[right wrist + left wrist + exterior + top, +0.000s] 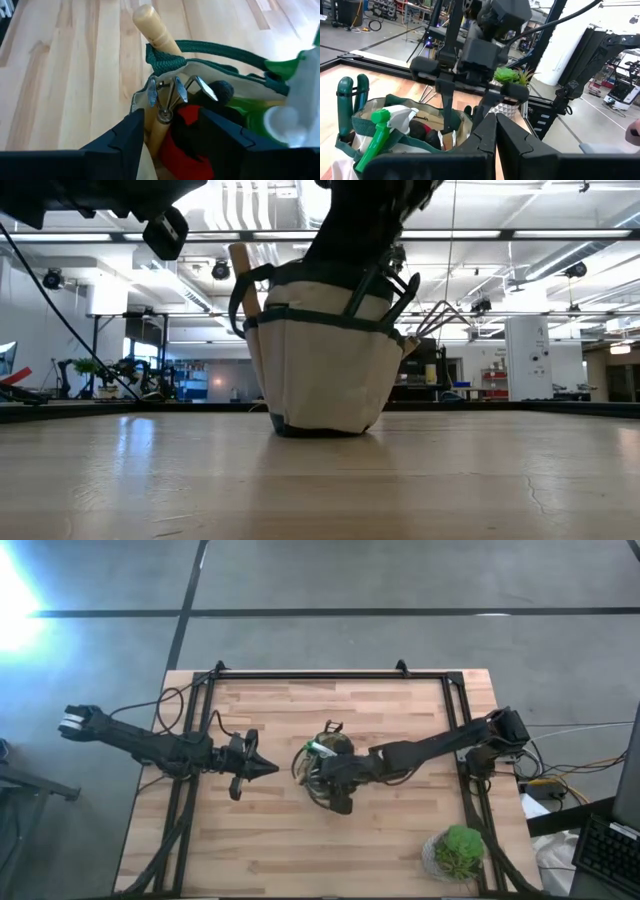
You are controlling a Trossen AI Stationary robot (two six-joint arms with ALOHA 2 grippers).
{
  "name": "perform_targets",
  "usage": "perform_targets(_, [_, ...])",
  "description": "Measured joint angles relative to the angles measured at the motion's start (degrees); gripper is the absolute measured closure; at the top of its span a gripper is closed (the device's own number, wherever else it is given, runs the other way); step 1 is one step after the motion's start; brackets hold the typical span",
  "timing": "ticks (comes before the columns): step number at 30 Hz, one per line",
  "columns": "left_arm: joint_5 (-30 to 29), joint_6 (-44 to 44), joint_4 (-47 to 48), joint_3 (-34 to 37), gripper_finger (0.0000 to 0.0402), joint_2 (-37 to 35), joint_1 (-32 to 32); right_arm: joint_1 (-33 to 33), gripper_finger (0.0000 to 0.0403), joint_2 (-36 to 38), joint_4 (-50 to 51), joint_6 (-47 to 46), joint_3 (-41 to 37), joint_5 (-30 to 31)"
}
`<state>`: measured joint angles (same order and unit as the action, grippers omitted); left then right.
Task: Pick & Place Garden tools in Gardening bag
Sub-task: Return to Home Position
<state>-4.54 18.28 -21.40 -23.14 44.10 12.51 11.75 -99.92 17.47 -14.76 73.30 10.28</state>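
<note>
High view: one gardening bag beneath the spread right pincer; left pincer closed; one potted plant.

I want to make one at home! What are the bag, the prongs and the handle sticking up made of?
Bag: looks like cloth, cream canvas with dark trim; stitched seams and a woven strap show. Prongs: probably metal, shiny grey. Handle: likely wood, pale, smooth and matte. The open right gripper hangs over the bag.

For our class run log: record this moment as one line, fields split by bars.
left gripper: shut, beside bag | right gripper: open above bag | hand rake, spray bottle: inside bag
</note>
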Motion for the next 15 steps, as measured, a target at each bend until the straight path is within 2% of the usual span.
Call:
perform_targets(9, [0.0,0.0,0.01,0.0,0.039,0.0,0.0,0.02,0.022,0.04,13.48,2.26,7.74,-0.02])
perform_targets(15, [0.0,-0.02,0.01,0.0,0.039,0.0,0.04,0.02,0.0221,0.04,26.82,2.22,15.18,0.0])
